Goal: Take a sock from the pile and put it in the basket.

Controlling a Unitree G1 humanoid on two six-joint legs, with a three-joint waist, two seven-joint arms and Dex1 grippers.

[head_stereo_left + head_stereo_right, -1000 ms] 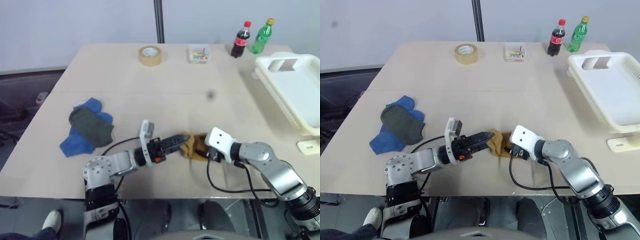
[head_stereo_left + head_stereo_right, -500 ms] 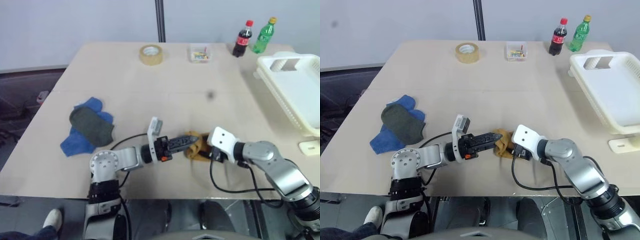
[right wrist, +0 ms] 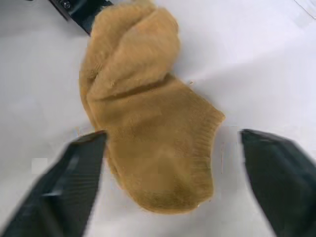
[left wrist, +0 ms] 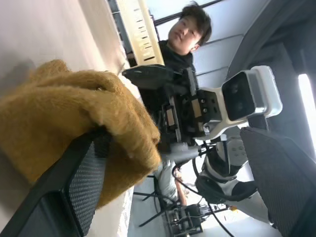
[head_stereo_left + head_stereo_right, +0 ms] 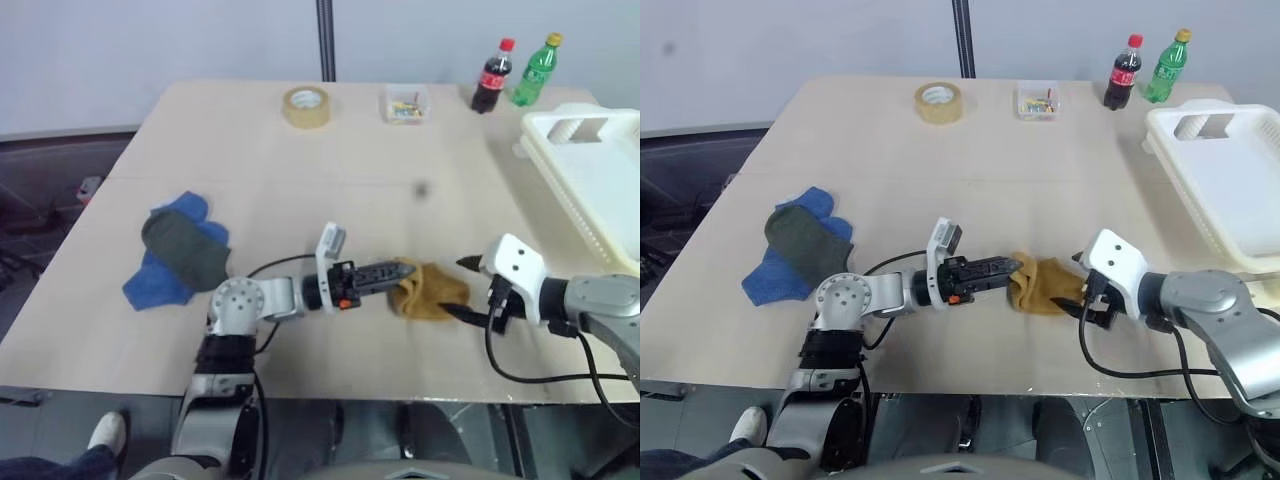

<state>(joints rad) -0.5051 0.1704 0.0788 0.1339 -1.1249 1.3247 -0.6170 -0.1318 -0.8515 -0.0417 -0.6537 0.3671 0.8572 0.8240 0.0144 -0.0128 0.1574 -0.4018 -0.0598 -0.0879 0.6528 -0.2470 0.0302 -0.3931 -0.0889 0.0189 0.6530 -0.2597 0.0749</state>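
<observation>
Crumpled mustard-yellow knit sock [image 3: 148, 123] lies on pale tabletop [image 3: 39, 74], ribbed cuff end toward the camera. Right gripper's [image 3: 175, 185] two black fingers [image 3: 74, 173] stand spread wide, clear of it. Another black gripper tip [image 3: 81, 12] meets the sock's far end.

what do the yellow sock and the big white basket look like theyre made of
The mustard-yellow sock looks like a soft knit fabric, perhaps terry or fleece: its surface is fuzzy, the cuff edge is ribbed, and it bunches into loose folds. The basket looks like hard moulded plastic, smooth and off-white, with slatted sides and a cut-out handle hole.
</observation>
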